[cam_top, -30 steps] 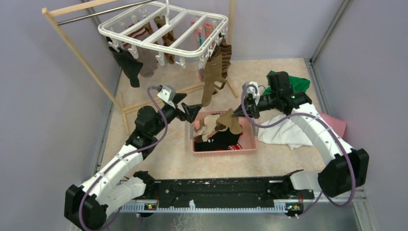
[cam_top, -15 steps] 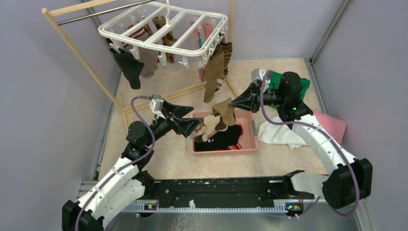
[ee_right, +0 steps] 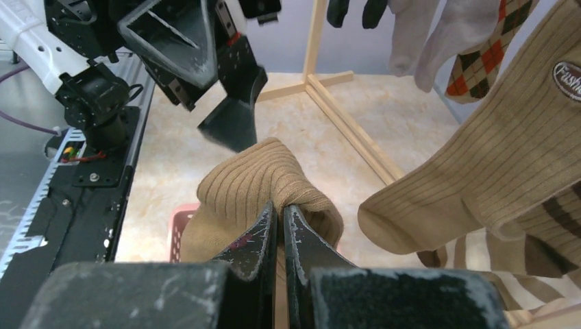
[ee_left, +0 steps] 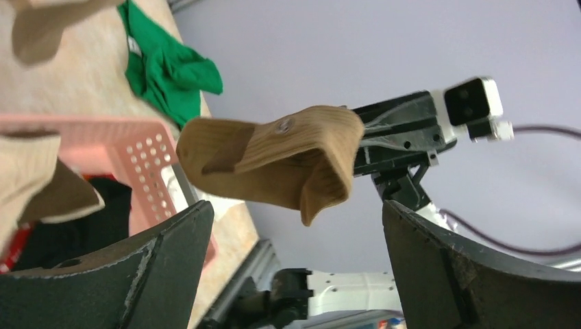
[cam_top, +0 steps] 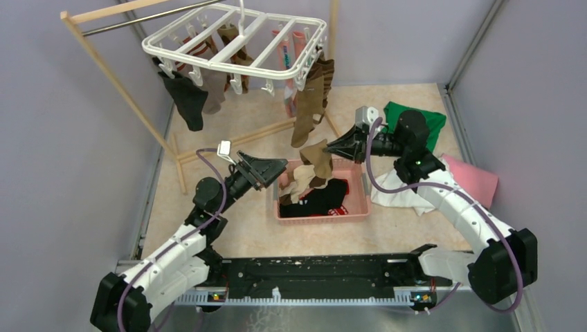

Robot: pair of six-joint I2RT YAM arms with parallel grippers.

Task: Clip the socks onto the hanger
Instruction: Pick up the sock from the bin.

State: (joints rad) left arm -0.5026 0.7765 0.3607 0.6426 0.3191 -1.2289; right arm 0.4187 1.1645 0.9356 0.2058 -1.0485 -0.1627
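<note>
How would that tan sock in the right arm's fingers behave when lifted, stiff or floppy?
Probably floppy: the tan sock folds and droops below the right arm's fingers. Likely light, since a small pinch of fabric carries it all. Its ribbed knit looks grippy rather than slippery.

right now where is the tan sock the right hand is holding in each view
Top external: tan sock centre, hanging from the right hand above the pink basket.
Left wrist: sock mid-frame, basket at left.
Right wrist: sock lower centre, pinched; basket below-left.
Shared landmark: the pink basket.
</note>
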